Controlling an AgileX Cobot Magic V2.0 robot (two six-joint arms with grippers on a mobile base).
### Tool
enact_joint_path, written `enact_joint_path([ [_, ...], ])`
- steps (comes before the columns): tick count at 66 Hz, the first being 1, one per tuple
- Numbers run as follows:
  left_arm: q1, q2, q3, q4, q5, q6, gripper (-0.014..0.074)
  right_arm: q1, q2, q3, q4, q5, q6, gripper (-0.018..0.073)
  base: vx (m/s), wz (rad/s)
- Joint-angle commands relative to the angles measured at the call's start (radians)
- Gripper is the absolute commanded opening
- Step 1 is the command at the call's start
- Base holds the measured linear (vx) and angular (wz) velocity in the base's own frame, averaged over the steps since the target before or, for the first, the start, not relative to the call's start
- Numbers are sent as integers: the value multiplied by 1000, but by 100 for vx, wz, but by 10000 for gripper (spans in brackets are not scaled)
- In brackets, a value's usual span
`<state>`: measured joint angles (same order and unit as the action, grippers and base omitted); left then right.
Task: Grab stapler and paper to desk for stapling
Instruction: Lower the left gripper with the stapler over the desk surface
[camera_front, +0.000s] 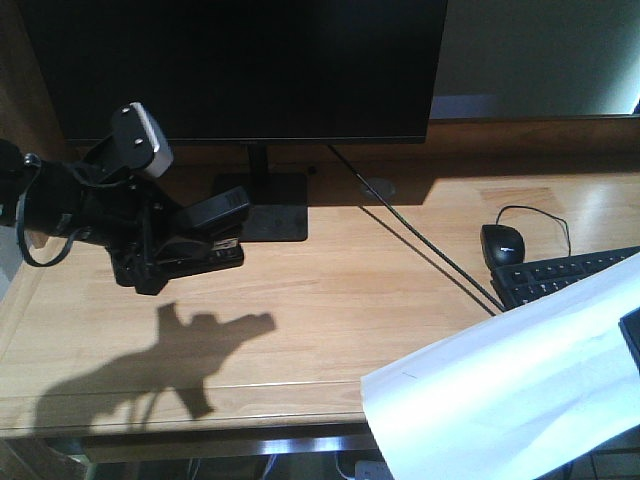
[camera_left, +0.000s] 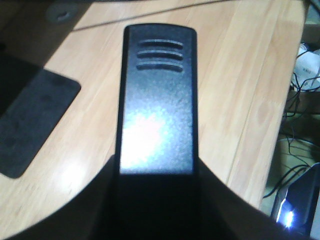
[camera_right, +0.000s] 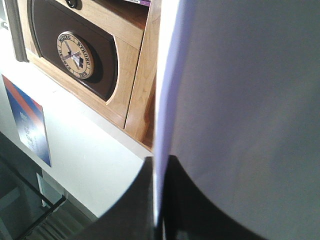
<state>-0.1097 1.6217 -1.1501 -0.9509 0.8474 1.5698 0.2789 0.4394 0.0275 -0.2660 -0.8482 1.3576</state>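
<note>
My left gripper (camera_front: 185, 245) hangs over the left part of the desk (camera_front: 330, 290), shut on the black stapler (camera_front: 218, 212); its shadow falls on the wood below. In the left wrist view the stapler (camera_left: 156, 100) sticks out lengthwise from between the jaws of my left gripper (camera_left: 156, 172), ribbed end forward, above the desk (camera_left: 240, 75). The white paper (camera_front: 510, 390) hangs in the air over the desk's front right corner. In the right wrist view my right gripper (camera_right: 159, 167) is shut on the paper (camera_right: 240, 100), seen edge-on. Only a dark corner of the right gripper shows at the front view's right edge.
A dark monitor (camera_front: 240, 65) on a flat black base (camera_front: 270, 208) stands at the back. A black mouse (camera_front: 502, 243) and keyboard (camera_front: 565, 275) lie at right, with a cable (camera_front: 420, 240) running diagonally. Beyond the paper is a wooden shelf unit (camera_right: 120, 65).
</note>
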Motion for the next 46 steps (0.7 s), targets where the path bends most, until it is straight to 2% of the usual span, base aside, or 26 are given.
enact_joint_path([
  [1, 44, -3, -39, -93, 51, 50, -7, 2, 4, 4, 1, -62, -3, -1, 0, 0],
  [11, 109, 88, -39, -112, 111, 145, -7, 2, 4, 4, 1, -62, -3, -1, 0, 0],
  [23, 163, 186, -39, -230, 132, 286, -7, 2, 4, 4, 1, -62, -3, -1, 0, 0],
  [32, 190, 259, -40, -313, 187, 455, -7, 2, 4, 4, 1, -62, -3, -1, 0, 0],
  [36, 196, 287, -40, -338, 212, 560, -7, 2, 4, 4, 1, -62, -3, -1, 0, 0],
  [46, 199, 363, -95, -337, 230, 559, -7, 2, 4, 4, 1, -62, -3, -1, 0, 0],
])
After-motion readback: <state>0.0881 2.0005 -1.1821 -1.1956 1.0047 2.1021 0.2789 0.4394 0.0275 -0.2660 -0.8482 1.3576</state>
